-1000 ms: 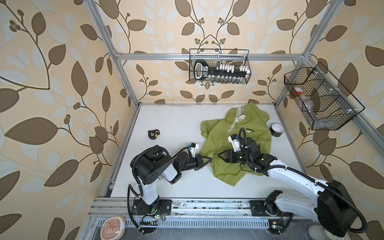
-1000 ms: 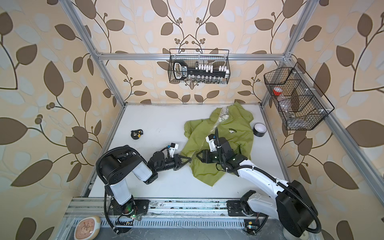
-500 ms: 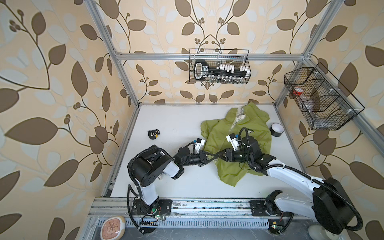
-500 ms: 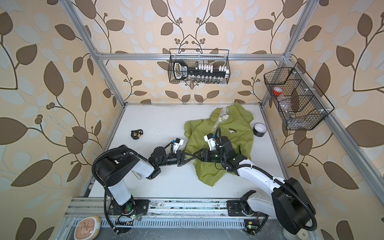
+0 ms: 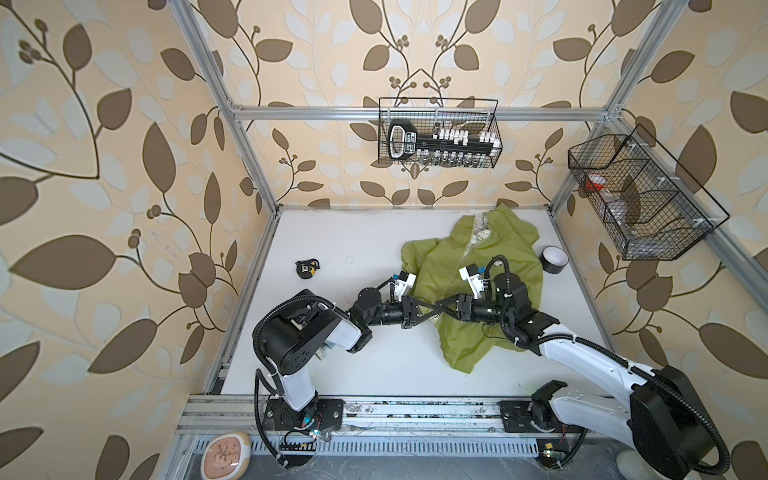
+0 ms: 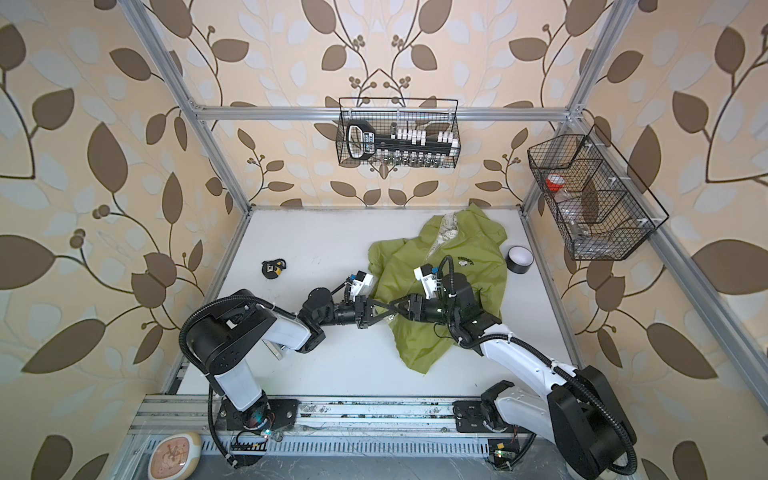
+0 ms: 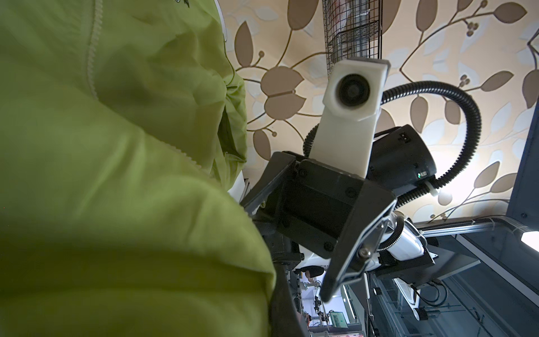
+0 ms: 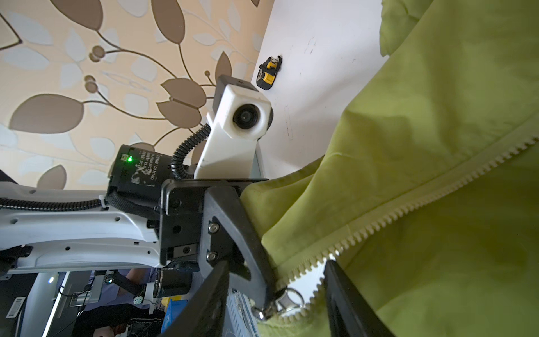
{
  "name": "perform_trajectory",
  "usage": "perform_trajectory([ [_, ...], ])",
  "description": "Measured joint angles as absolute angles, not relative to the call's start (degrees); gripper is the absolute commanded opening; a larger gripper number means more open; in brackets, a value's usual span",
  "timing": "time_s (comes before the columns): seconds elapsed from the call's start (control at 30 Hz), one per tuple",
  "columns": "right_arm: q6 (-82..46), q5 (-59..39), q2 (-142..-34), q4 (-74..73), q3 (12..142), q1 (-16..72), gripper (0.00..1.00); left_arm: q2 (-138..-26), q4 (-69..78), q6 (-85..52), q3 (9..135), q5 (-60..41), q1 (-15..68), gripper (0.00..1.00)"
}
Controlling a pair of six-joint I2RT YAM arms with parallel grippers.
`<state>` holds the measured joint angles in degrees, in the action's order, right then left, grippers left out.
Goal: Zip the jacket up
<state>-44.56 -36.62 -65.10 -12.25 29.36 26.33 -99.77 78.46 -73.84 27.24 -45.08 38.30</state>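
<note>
- Leaving the small black-and-yellow object [image 5: 306, 268] alone on the left part of the table [image 5: 353, 241], well apart from the work and needing no attention.
- Reaching in low from the left with the left gripper [image 5: 430, 312], jaws pressed together. As far as the right wrist view shows, pinching the jacket [image 5: 515, 245] at the bottom end of its zipper, right at the metal slider [image 8: 284, 296]. Probably anchoring the hem there, so giving the zipper track some tension for the pull.
- Letting green fabric hang from those fingertips, filling much of the left wrist view.
- Finding the jacket lying crumpled on the right half of the table, hood toward the back wall and hem toward the front rail. Seeing pale lining at the neck, so judging the zipper as not yet run up.
- Meeting the left gripper tip to tip with the right gripper [image 5: 448, 308], jaws spread on either side of the slider and the zipper teeth [image 8: 408, 210], gripping nothing. Likely lining up to close on the pull, with care needed not to catch loose cloth.
- Passing over the roll of black tape [image 5: 555, 259] just beside the jacket's right shoulder, touching or not being hard to tell.
</note>
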Motion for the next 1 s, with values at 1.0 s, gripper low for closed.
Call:
perform_trajectory([
  [1.0,-44.97,-38.79,-62.50,-15.05,26.13,26.11,0.30,-98.94,77.76,-75.16,27.57,-46.13,38.30,0.00],
])
